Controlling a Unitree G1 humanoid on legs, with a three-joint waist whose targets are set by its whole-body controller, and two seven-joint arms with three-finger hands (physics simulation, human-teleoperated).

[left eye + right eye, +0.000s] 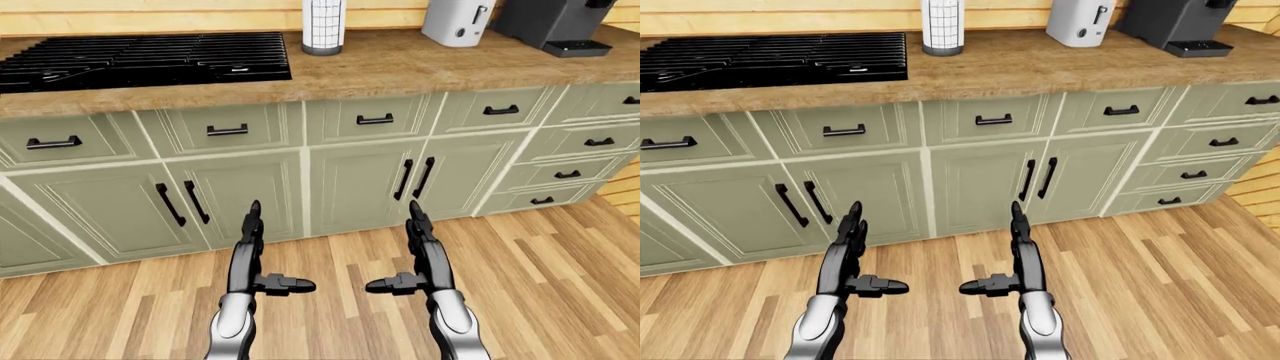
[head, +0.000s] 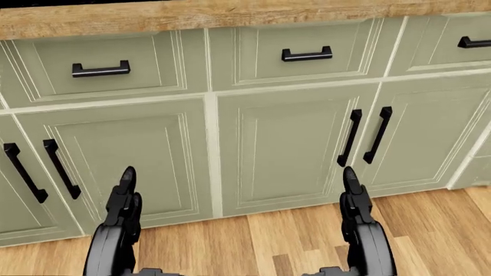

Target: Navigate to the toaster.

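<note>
The white toaster (image 1: 458, 21) stands on the wooden counter (image 1: 400, 67) near the top right of the left-eye view, its top cut off by the frame edge. My left hand (image 1: 262, 259) and right hand (image 1: 410, 259) are held out low over the floor, fingers straight and thumbs pointing inward, both open and empty. They are far below and to the left of the toaster. The head view shows the cabinet doors (image 2: 284, 149) and my two hands (image 2: 122, 201).
A black stovetop (image 1: 140, 58) fills the counter's left part. A paper towel roll (image 1: 323, 26) stands left of the toaster, a black coffee machine (image 1: 560, 22) to its right. Green cabinets with black handles (image 1: 415, 178) line the wall. Wooden floor (image 1: 560, 277) stretches to the right.
</note>
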